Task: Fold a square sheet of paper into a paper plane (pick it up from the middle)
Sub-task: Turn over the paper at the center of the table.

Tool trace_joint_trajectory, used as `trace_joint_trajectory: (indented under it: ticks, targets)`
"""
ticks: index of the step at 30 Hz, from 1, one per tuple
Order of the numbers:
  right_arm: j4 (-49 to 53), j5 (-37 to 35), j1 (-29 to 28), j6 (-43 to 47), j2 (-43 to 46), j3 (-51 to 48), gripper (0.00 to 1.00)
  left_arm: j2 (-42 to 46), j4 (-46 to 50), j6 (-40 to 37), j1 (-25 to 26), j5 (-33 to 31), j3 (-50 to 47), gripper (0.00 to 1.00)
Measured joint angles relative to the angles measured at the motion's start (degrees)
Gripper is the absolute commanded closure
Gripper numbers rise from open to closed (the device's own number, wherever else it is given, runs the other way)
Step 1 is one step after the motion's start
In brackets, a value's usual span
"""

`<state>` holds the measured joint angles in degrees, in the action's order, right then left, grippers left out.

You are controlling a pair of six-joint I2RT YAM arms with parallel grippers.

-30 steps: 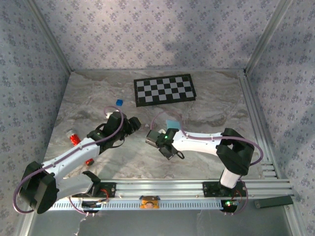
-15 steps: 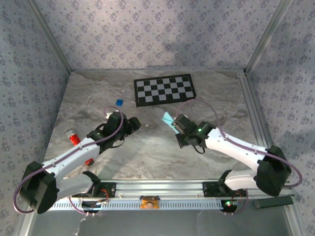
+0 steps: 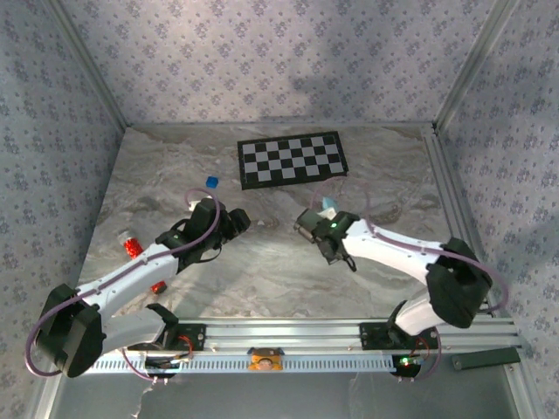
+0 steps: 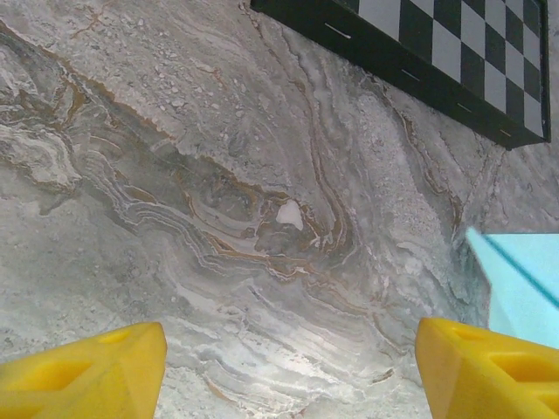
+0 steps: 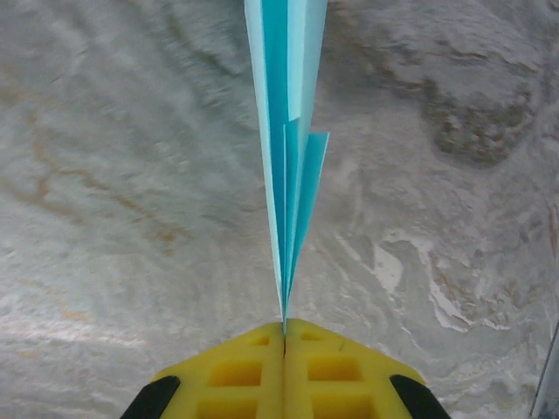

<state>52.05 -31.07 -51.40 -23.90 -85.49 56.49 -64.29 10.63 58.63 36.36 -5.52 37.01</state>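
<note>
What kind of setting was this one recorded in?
Most likely a lab robot test cell, not a home: a marble-look tabletop boxed in by wallpapered panels, an aluminium mounting rail along the near edge, and a calibration-style checkerboard lying at the back.

Between my left gripper and right gripper I have bare grey marbled tabletop to pass through. The light-blue folded paper plane juts ahead of the right one (pinched there). Beyond lie the flat black-and-white checkerboard and a tiny dark-blue cube; a small red object sits far left.
</note>
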Motion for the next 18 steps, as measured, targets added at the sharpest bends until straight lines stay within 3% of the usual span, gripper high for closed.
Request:
trace_joint_trajectory:
  ticks: [8, 18]
  targets:
    - [-3.08, 2.84, -11.63, 3.45, -12.35, 5.95, 0.89, 0.83, 1.73, 0.0, -0.68, -0.59, -0.02, 0.25]
    - [-12.35, 17.07, -10.82, 6.05, -12.0, 5.42, 0.6, 2.05, 2.54, 0.42, -1.55, -1.18, -0.02, 0.25]
